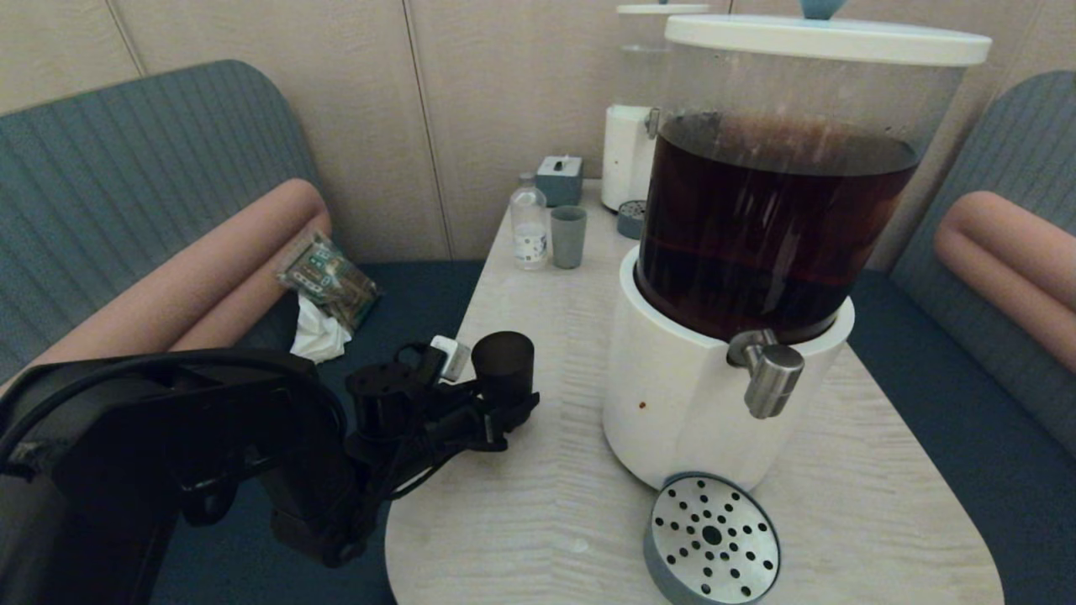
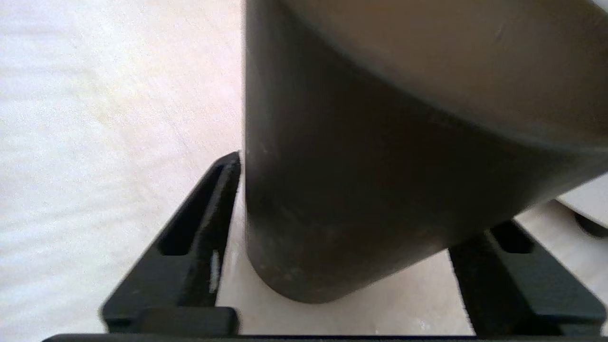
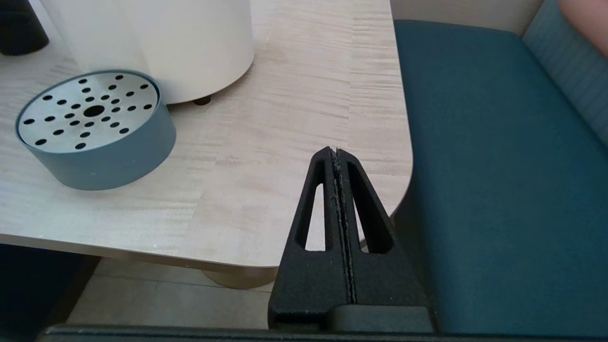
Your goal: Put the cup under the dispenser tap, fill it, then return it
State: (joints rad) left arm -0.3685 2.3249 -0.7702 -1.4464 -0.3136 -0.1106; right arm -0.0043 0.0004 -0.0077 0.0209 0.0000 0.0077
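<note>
We see the left pincer (image 1: 503,409) pinching the dark smoky tapered cup (image 1: 503,363) near the pale wood desk's (image 1: 538,504) left edge; the right pincer (image 3: 336,156) is pressed together off its right edge.

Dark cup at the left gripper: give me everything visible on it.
The cup is a dark, smoky, handleless tumbler, wider at the rim, plastic-looking with a matte wall. It stands upright on the pale wood table, near its left edge, well left of the dispenser tap and not on the drip tray. The left gripper has a finger on each side of its lower body; the left wrist view leaves contact unclear. Contents cannot be seen.
</note>
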